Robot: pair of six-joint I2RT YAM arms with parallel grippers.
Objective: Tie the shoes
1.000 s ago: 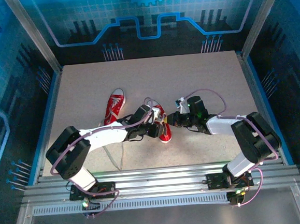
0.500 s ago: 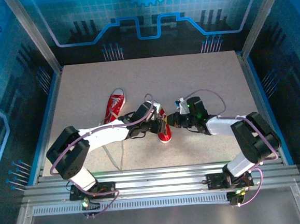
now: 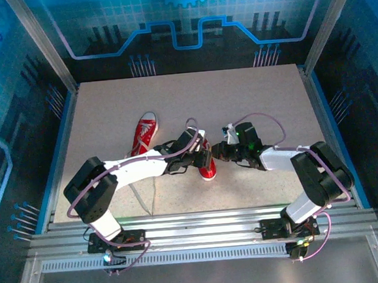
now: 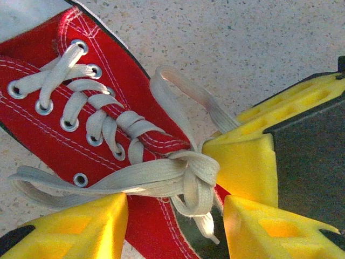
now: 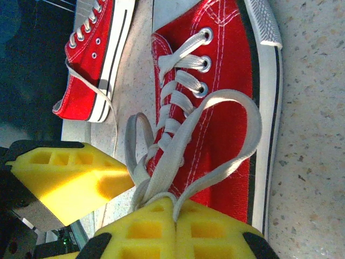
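White laces (image 5: 180,132) tight in right end effector (image 5: 175,208); left end effector (image 4: 175,204) nearer, jaws apart.

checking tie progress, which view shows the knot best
Left wrist: the knot is close up, unobstructed. Right wrist shows its loops running into the right gripper, the crossing hidden. From the top it is too small to tell.

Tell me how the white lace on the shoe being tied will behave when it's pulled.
Probably floppy: the lace droops in limp loops across the shoe. Likely very light, being thin and flat. It could slip, since the right gripper pinches only a bunch of smooth strands.
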